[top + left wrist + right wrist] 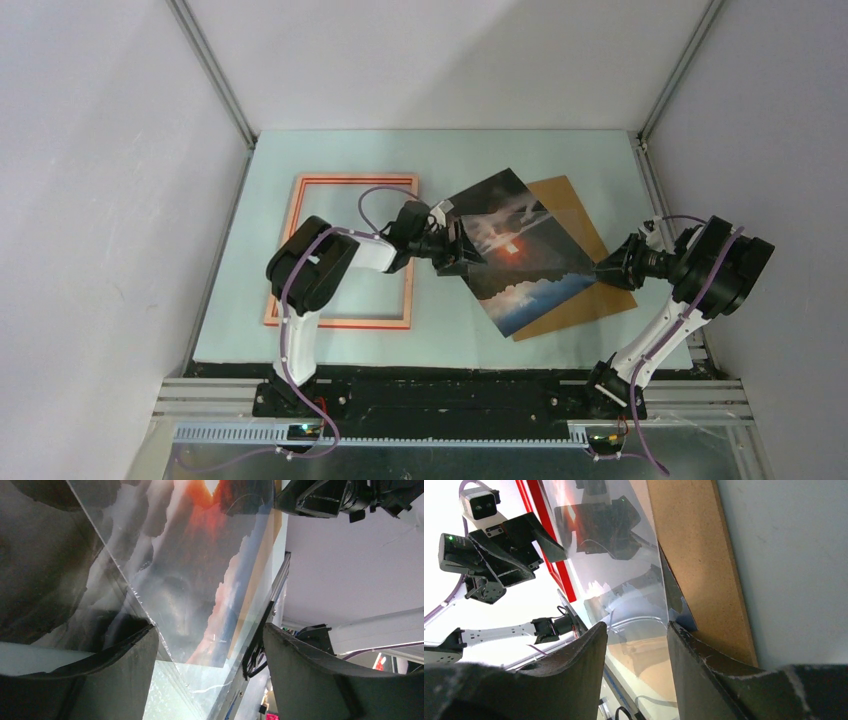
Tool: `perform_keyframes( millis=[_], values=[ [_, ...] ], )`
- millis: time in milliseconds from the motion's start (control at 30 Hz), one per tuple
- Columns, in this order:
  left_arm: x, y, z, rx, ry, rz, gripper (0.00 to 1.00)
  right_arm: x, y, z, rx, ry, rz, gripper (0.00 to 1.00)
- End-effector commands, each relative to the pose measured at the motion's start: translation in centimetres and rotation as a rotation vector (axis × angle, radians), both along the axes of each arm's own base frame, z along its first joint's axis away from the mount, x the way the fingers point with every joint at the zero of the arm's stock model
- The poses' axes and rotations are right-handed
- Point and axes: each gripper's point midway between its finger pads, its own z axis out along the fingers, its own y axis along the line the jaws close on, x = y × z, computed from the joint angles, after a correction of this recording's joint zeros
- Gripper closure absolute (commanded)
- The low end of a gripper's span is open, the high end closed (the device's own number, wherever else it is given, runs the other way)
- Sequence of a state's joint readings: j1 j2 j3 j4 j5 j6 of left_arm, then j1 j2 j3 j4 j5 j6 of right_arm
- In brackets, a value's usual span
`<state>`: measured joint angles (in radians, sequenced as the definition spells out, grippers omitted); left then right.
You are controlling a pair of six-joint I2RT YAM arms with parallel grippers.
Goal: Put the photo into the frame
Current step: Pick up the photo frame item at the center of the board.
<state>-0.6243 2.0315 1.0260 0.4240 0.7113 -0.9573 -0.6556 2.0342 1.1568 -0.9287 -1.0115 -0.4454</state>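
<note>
Judged step: handling clear sheet over photo (520,250), photo not yet in frame.
Left gripper (462,250): jaws wide apart about clear sheet's left edge.
Right gripper (605,270): half apart at right corner, grip unclear.
Photo tilted over brown backing board (575,205), beside frame.
Next: shift left, level, align with opening.
Only in left wrist view: wide gap around sheet edge.

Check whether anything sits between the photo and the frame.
Only the left arm itself: it reaches across the frame at its right side to the photo at its left corner. No other thing shows between them.
</note>
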Motion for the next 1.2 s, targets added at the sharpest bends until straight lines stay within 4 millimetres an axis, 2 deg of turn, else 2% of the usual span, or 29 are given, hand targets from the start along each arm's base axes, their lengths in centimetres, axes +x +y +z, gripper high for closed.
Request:
perform_keyframes(
  millis=[0,333,533,667,733,833,967,1167],
  values=[
    [-1.3,-2.2,4.3,-0.163,-0.049,-0.093,0.23,-1.5,2.4,0.0,0.052,0.067,0.043,0.48],
    [-1.3,-2.5,7.9,-0.263,-0.078,-0.111,0.24,-1.5,2.5,-0.1,0.046,0.066,0.047,0.48],
    [-1.1,-2.6,7.8,-0.270,-0.074,-0.104,0.23,-1.5,2.6,-0.1,0.048,0.065,0.051,0.48],
    [-0.8,-2.4,7.4,-0.259,-0.081,-0.085,0.26,-1.5,2.6,0.0,0.051,0.062,0.048,0.48],
    [-0.5,-2.2,7.0,-0.246,-0.085,-0.075,0.38,-1.5,2.5,0.1,0.050,0.054,0.044,0.48],
    [0.0,-1.7,6.2,-0.208,-0.086,-0.055,0.49,-1.3,2.4,0.6,0.052,0.034,0.039,0.44],
    [0.5,-1.2,5.7,-0.172,-0.103,-0.049,0.66,-1.1,2.4,1.7,0.049,-0.005,0.040,0.33],
    [1.3,-0.6,6.5,-0.150,-0.158,-0.057,0.90,-0.9,2.6,3.6,0.025,-0.073,0.054,0.19]
  ],
)
